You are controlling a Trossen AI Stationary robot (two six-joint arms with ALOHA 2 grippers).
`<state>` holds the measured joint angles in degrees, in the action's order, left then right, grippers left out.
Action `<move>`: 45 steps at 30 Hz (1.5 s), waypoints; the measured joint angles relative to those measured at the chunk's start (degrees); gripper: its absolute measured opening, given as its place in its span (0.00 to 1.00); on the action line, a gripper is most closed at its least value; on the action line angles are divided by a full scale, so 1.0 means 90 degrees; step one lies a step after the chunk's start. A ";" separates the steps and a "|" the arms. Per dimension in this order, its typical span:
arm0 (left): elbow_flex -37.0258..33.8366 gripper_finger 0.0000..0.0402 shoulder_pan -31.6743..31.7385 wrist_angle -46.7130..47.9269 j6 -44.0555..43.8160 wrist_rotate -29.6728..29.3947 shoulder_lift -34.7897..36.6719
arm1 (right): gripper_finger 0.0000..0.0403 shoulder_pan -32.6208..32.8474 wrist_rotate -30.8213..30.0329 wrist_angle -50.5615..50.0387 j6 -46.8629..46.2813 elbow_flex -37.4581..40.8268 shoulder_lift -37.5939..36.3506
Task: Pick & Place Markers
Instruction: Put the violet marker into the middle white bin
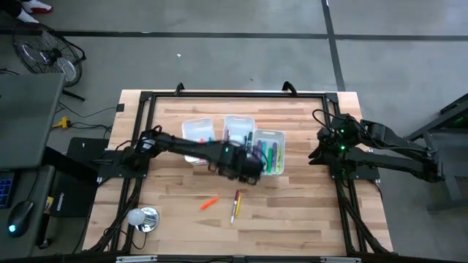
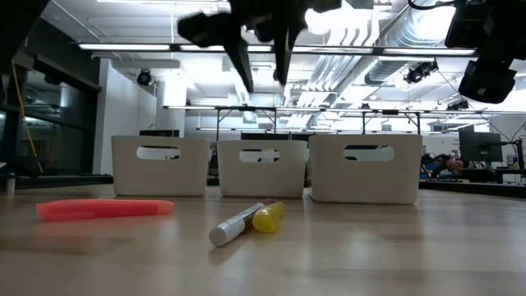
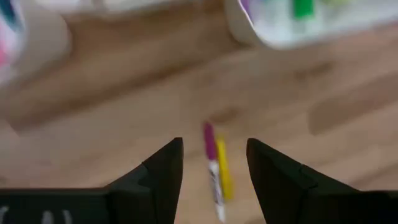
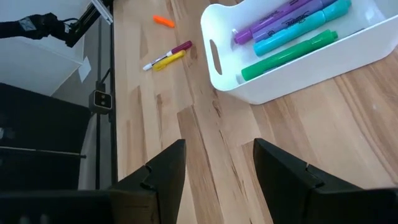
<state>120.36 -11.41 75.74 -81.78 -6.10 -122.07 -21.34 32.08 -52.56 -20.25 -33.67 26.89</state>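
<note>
Loose markers: we count three on the table (image 1: 307, 212), an orange marker (image 1: 209, 202) at 9 o'clock of a touching red marker (image 1: 237, 200) and yellow marker (image 1: 234, 212).
Binned markers: we see green, teal and purple in the right bin (image 1: 280, 136).
Left gripper (image 1: 247, 169): fingers apart, empty, at 12 o'clock of the pair.
Right gripper (image 4: 216, 171): fingers apart, empty, at the table's 3 o'clock edge.

text: none legible | markers (image 4: 287, 30): print on purple barrels in the right bin too small to read
</note>
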 joint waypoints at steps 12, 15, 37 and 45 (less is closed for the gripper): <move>-0.0010 0.43 -0.0707 -0.0598 -0.1196 0.0486 -0.0907 | 0.44 0.0000 0.0202 -0.0077 0.0294 -0.0002 -0.0072; -0.0022 0.43 -0.0720 -0.0418 -0.1323 0.0665 -0.1028 | 0.44 0.0002 0.0207 -0.0112 0.0333 -0.0002 -0.0080; 0.0000 0.43 -0.0735 -0.0362 -0.1110 0.1119 -0.1444 | 0.44 0.0002 0.0386 -0.0476 0.0600 -0.0002 -0.0129; 0.0000 0.43 -0.0730 -0.0387 -0.0978 0.1114 -0.1444 | 0.44 0.0000 0.0386 -0.0483 0.0644 -0.0002 -0.0129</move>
<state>120.36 -17.98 72.26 -90.59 3.92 -135.06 -21.34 35.55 -56.90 -14.46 -33.69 25.74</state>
